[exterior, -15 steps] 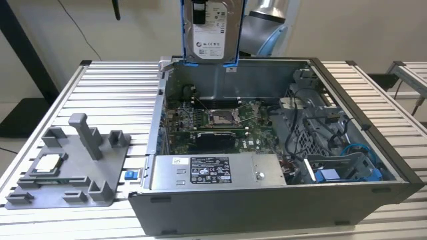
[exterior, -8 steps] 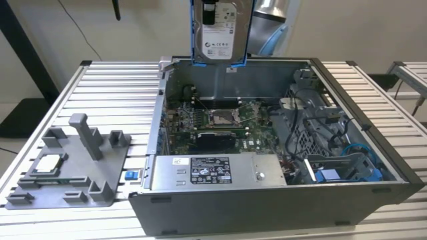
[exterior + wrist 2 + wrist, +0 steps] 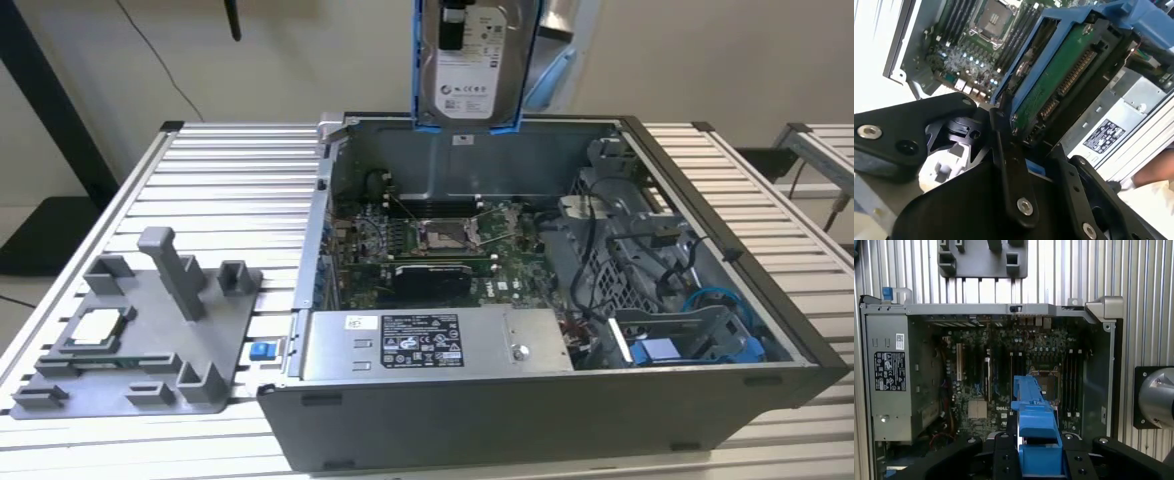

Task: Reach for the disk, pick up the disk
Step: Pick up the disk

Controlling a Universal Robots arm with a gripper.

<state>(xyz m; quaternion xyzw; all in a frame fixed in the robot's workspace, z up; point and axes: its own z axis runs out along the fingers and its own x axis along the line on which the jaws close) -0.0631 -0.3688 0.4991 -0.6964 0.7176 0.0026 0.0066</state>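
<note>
Above the case (image 3: pixel 534 300), disk (image 3: pixel 474 60) hangs upright, apparently clamped btwn fingers (image 3: pixel 1014 165).

Open computer case (image 3: pixel 534 420) on slatted table (image 3: pixel 227 180), fixture tray (image 3: pixel 134 350) beside it toward the exterior view's left, disk (image 3: pixel 474 70) upright above case's far wall, motherboard (image 3: pixel 441 240) inside the case below.
</note>
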